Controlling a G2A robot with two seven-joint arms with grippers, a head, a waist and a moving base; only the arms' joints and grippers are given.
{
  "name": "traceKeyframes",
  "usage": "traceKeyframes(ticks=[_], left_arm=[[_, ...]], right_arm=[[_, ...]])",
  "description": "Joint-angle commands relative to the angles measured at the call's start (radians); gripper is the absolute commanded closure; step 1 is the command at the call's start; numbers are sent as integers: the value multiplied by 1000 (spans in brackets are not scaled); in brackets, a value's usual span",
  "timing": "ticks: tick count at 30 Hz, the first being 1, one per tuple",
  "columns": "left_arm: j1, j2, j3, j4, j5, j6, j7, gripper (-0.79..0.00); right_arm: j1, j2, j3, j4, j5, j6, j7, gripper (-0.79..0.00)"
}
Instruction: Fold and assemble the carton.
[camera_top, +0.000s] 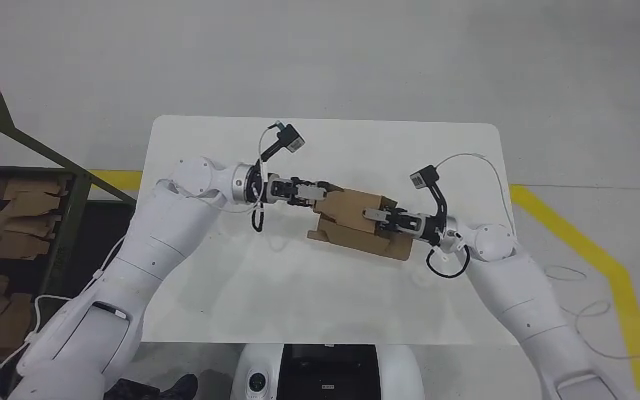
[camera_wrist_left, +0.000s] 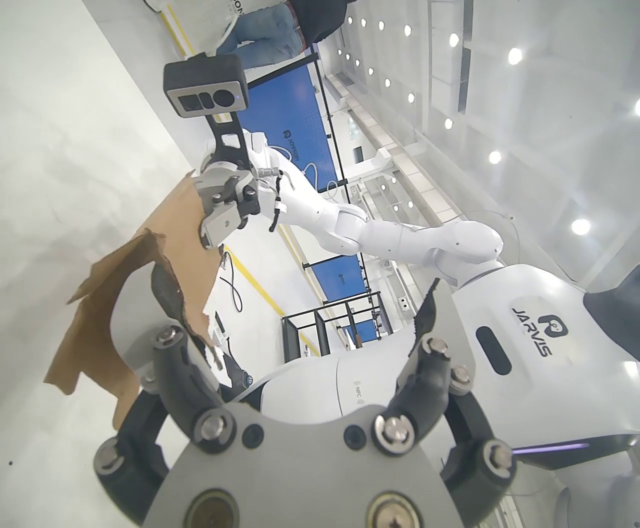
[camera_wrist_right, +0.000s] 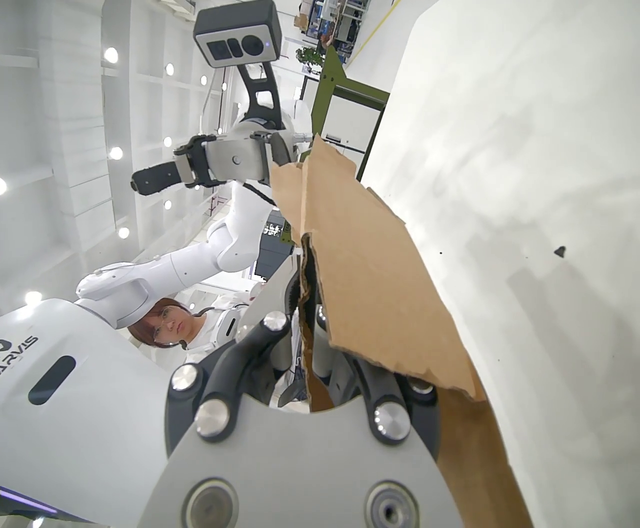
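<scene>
Two hands sit at opposite ends of the carton (camera_top: 352, 218), and the coming move depends on that line-up. The carton lies near the middle of the white worktop (camera_top: 250, 290). It is a brown piece of cardboard, partly opened, with loose flaps and ragged edges, and not yet a box. Its long axis runs slantwise in the top view, from the end farther from the robot on its left to the nearer end on its right. That is almost the line joining the two wrists.

The right hand (camera_top: 384, 215) reaches in over the right half of the carton and is clenched on it. In its own wrist view the jaws stand close together with a cardboard panel pinched between them.

The left hand (camera_top: 318, 191) meets the opposite, far-left end and is released. Its jaws stand wide apart, one against the carton's end edge and the other out in the air, gripping nothing.

Both hands touch the carton, so neither has to travel to reach it. As I judge it, the right hand serves as the anchor and the left is free to work. Any push or fold by the left hand would run along the carton's length, straight toward the right hand's grip. The flap it touches lies directly ahead of it, not off to one side.
</scene>
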Motion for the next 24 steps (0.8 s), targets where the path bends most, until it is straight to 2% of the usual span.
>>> traceKeyframes(ticks=[1,12,24], left_arm=[[0,-1,1,-10,-8,1,-1,-785],[-20,-16,19,-23,-37,-2,2,-785],[-77,-53,93,36,19,1,6,-785]], right_arm=[[1,-2,-1,0,-5,3,-9,0],[-4,-8,-6,-2,-26,14,-47,0],[-18,-9,9,-31,-25,12,-51,0]])
